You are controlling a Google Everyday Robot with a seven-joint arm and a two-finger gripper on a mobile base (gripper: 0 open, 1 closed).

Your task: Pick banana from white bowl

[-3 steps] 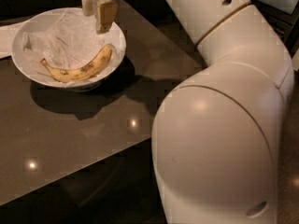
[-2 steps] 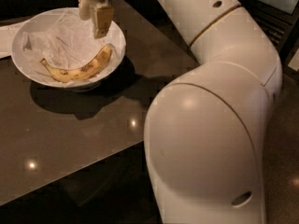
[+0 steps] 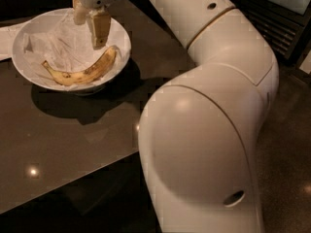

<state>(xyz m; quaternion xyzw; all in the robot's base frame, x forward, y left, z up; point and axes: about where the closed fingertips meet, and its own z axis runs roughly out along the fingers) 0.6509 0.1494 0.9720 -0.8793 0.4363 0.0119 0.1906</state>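
- One banana (image 3: 82,73) lies before us: yellow, curved, flecked with brown, its thin dark stem tip pointing left.
- We see it resting on crinkled white paper (image 3: 56,45) in the near half of the white bowl (image 3: 124,41), which stands on a dark glossy table (image 3: 73,144).
- We find the gripper (image 3: 89,33) hanging over the bowl, close above the banana's right half, its two fingers parted and holding nothing.
- We note a flat white sheet (image 3: 5,42) beside the bowl's left rim.

Arm (image 3: 209,130) bent, claw (image 3: 89,33) top-L, pointing dn, 2 fingers apart.
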